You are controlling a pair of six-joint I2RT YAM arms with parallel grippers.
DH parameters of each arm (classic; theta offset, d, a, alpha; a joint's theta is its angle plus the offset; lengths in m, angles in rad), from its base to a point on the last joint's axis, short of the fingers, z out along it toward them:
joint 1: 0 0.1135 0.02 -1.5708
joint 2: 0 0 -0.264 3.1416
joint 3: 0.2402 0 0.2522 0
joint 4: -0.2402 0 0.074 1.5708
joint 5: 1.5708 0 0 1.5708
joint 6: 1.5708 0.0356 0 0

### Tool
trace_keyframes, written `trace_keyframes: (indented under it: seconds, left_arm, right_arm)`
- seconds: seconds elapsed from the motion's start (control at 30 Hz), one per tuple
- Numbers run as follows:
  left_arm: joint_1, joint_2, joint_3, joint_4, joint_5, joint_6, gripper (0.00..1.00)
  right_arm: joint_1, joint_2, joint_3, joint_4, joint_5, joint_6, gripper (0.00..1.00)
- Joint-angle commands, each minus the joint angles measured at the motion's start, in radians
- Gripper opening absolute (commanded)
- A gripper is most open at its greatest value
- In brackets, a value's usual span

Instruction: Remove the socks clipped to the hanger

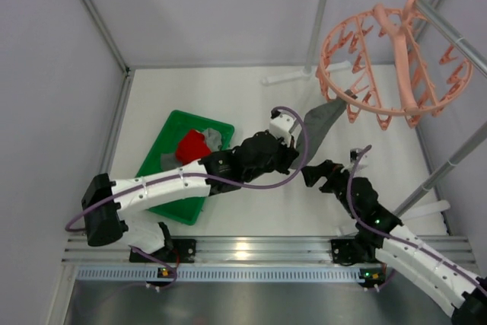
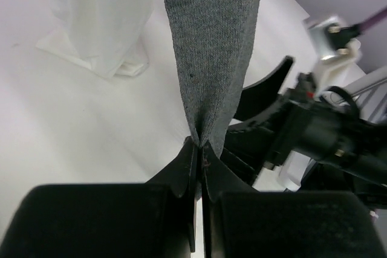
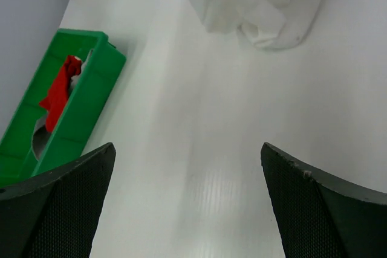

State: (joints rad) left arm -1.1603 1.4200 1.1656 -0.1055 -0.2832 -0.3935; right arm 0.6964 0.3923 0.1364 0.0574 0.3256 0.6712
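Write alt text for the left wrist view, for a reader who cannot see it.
The left claw, shut, pinches the near end of a grey sock that stretches taut upward out of frame. Beneath lies a white table, and the right claw, black and open, sits at the right just behind the sock.

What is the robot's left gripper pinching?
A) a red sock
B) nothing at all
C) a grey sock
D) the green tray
C: in the left wrist view, the left gripper has its jaws shut tight on one end of the grey sock.
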Motion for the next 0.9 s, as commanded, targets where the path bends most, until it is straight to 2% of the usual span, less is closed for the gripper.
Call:
trace_keyframes:
  seconds: [0.0, 0.03, 0.07, 0.1, 0.13, 0.2, 0.3, 0.43, 0.5, 0.57, 0.77, 0.87]
  left_arm:
    - [0.001, -0.067, 0.045, -0.029, 0.032, 0.005, 0.00]
    - [0.001, -0.073, 0.042, -0.028, 0.042, 0.004, 0.00]
    - [0.001, -0.078, 0.039, -0.029, 0.047, -0.002, 0.00]
    - [0.002, -0.084, 0.037, -0.030, 0.059, -0.005, 0.00]
    - [0.002, -0.085, 0.036, -0.031, 0.064, -0.005, 0.00]
    - [0.005, -0.090, 0.039, -0.037, 0.067, -0.007, 0.00]
    - [0.013, -0.102, 0.045, -0.054, 0.076, -0.008, 0.00]
    - [0.054, -0.125, 0.057, -0.075, 0.148, -0.034, 0.00]
    - [0.079, -0.145, 0.054, -0.083, 0.228, -0.053, 0.00]
    - [0.144, -0.164, 0.046, -0.082, 0.332, -0.094, 0.00]
    - [0.223, -0.196, 0.037, -0.083, 0.467, -0.128, 0.00]
    - [0.249, -0.181, 0.034, -0.083, 0.499, -0.145, 0.00]
  right_arm:
    - [-0.121, 0.160, -0.092, 0.362, -0.316, 0.154, 1.00]
    - [-0.217, 0.213, -0.104, 0.445, -0.403, 0.186, 0.98]
    - [-0.263, 0.270, -0.113, 0.587, -0.472, 0.198, 0.96]
    - [-0.326, 0.361, -0.110, 0.646, -0.570, 0.229, 0.96]
    - [-0.356, 0.402, -0.106, 0.691, -0.612, 0.250, 0.95]
    - [-0.417, 0.510, -0.118, 0.898, -0.728, 0.330, 0.95]
    - [-0.561, 0.656, -0.115, 1.126, -0.831, 0.437, 0.94]
    - [-0.659, 0.873, -0.086, 1.487, -0.927, 0.566, 0.91]
    - [-0.728, 1.024, -0.046, 1.651, -0.982, 0.652, 0.84]
    - [-0.738, 1.086, 0.021, 1.653, -0.972, 0.621, 0.77]
    - [-0.741, 1.016, 0.087, 1.650, -0.951, 0.567, 0.79]
    - [-0.748, 1.045, 0.153, 1.650, -0.945, 0.590, 0.79]
